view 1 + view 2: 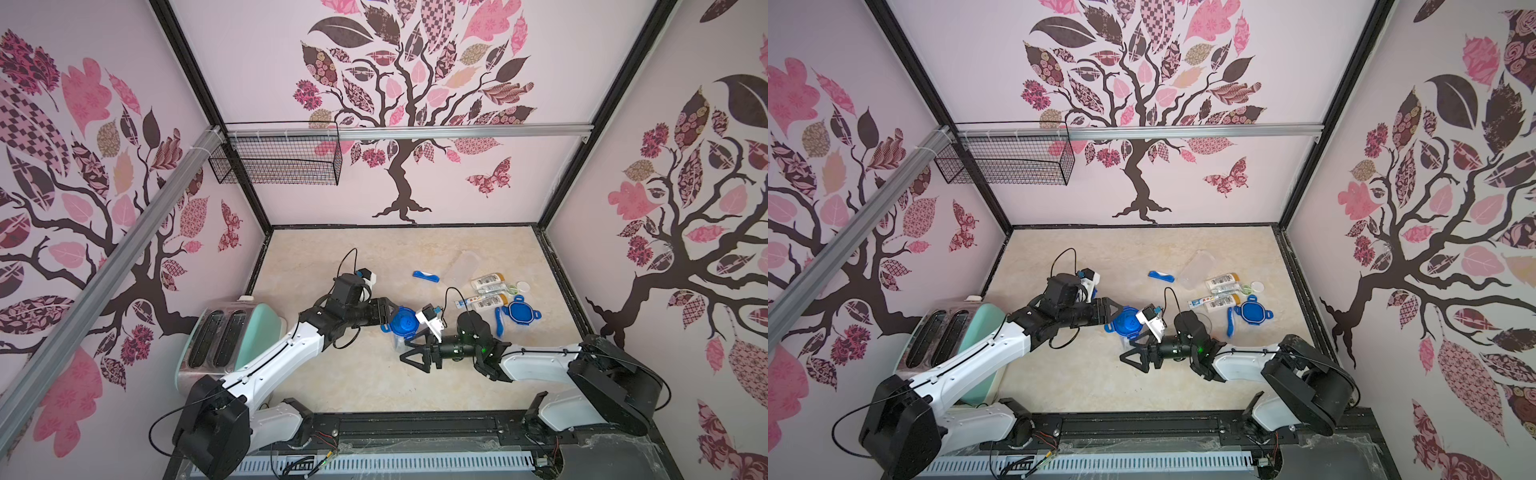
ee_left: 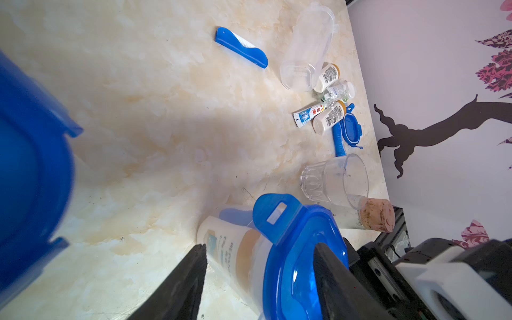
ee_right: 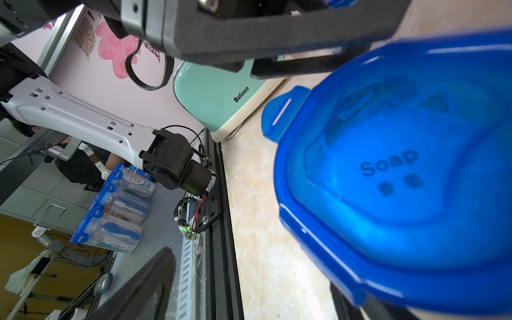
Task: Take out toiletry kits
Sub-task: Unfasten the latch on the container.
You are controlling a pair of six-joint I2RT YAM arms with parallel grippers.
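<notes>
A clear jar (image 2: 230, 243) with a blue clip lid (image 1: 402, 322) stands upright at mid-table. A white bottle with a tan cap shows through its wall. My left gripper (image 2: 260, 266) straddles it, jaws open on either side. My right gripper (image 1: 411, 360) hovers just in front of the jar, open and empty. The lid (image 3: 401, 166), marked "Soap", fills the right wrist view. Loose toiletry kits lie at the right: two white bottles (image 1: 488, 283) (image 1: 490, 301), a toothpaste tube (image 1: 467, 302), a round tub (image 1: 523, 286) and two blue toothbrushes (image 1: 426, 276) (image 1: 498, 322).
An empty clear jar (image 2: 307, 50) and a loose blue lid (image 1: 519, 312) lie by the loose items. A cork-stoppered glass bottle (image 2: 335, 182) lies behind my right arm. A mint toaster (image 1: 232, 332) stands at front left. A blurred blue shape (image 2: 27, 166) sits close to the left wrist lens.
</notes>
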